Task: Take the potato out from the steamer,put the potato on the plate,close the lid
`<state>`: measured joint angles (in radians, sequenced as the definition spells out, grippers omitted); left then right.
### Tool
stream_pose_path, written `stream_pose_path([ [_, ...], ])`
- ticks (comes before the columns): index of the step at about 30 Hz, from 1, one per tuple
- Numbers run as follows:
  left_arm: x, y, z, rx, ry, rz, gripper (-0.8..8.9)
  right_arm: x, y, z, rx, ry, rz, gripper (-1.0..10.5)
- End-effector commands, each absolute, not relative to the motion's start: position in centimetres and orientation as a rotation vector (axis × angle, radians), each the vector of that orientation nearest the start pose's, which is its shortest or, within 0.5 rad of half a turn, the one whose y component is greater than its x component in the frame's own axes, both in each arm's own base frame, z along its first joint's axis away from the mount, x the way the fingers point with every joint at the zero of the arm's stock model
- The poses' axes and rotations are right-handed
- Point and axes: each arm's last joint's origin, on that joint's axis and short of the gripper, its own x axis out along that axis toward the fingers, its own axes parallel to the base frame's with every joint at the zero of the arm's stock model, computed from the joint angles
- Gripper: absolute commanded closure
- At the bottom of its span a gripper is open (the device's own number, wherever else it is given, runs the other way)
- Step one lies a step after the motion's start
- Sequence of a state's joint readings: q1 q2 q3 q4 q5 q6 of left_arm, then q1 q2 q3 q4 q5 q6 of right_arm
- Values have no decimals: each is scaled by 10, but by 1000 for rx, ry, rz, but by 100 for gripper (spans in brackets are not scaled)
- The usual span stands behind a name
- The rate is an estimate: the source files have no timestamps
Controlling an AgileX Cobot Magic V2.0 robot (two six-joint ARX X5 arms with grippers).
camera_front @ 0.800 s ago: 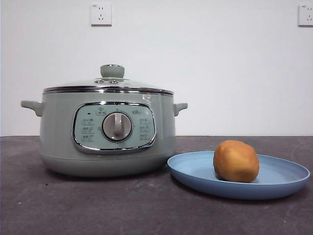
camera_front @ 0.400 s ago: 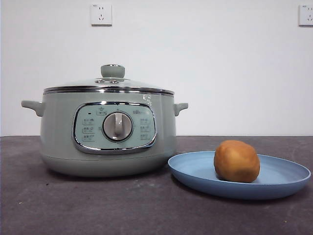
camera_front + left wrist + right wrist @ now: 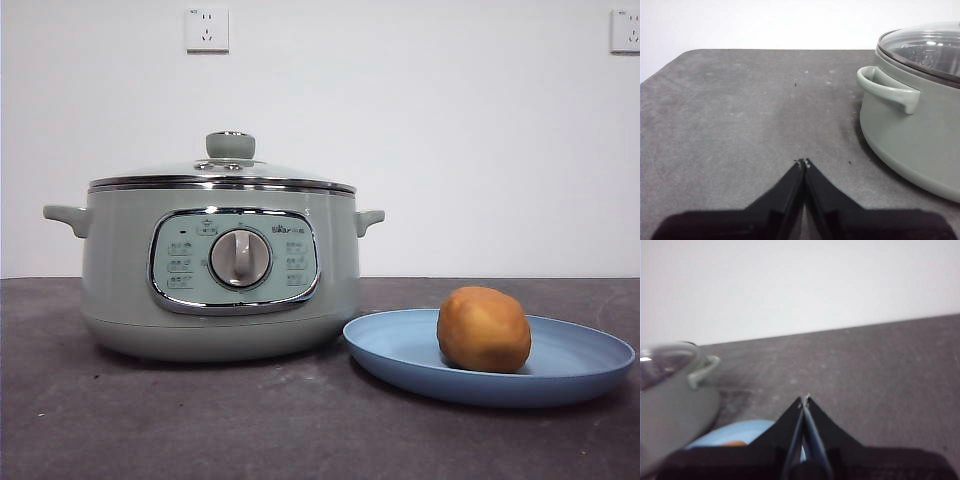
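The sage-green steamer [image 3: 220, 280] stands at the left of the table with the glass lid [image 3: 222, 172] closed on it. The golden-brown potato [image 3: 484, 329] lies on the light blue plate [image 3: 580, 365] to the steamer's right. Neither gripper shows in the front view. My left gripper [image 3: 803, 162] is shut and empty over bare table, apart from the steamer's side handle [image 3: 888, 89]. My right gripper [image 3: 805, 399] is shut and empty above the plate [image 3: 735, 434]; a sliver of the potato [image 3: 734, 444] shows beside its jaws, with the steamer [image 3: 670, 405] off to one side.
The dark grey tabletop [image 3: 200, 420] stretches in front of the steamer and plate. A white wall with two sockets [image 3: 206, 29] stands behind.
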<state>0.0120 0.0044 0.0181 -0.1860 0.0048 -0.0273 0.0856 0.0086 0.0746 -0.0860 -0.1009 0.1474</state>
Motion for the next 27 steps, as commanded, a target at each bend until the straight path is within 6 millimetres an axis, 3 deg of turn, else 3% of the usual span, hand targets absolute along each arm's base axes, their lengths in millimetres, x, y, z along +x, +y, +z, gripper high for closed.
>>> stream_pose_path([
  [1, 96, 1, 146, -35, 185, 16, 818, 95, 11, 166, 167, 62, 174, 947],
  [9, 96, 1, 147, -35, 185, 16, 817, 95, 11, 148, 167, 189, 165, 947],
  [27, 96, 1, 147, -35, 185, 16, 817, 95, 11, 149, 185, 185, 165, 947],
])
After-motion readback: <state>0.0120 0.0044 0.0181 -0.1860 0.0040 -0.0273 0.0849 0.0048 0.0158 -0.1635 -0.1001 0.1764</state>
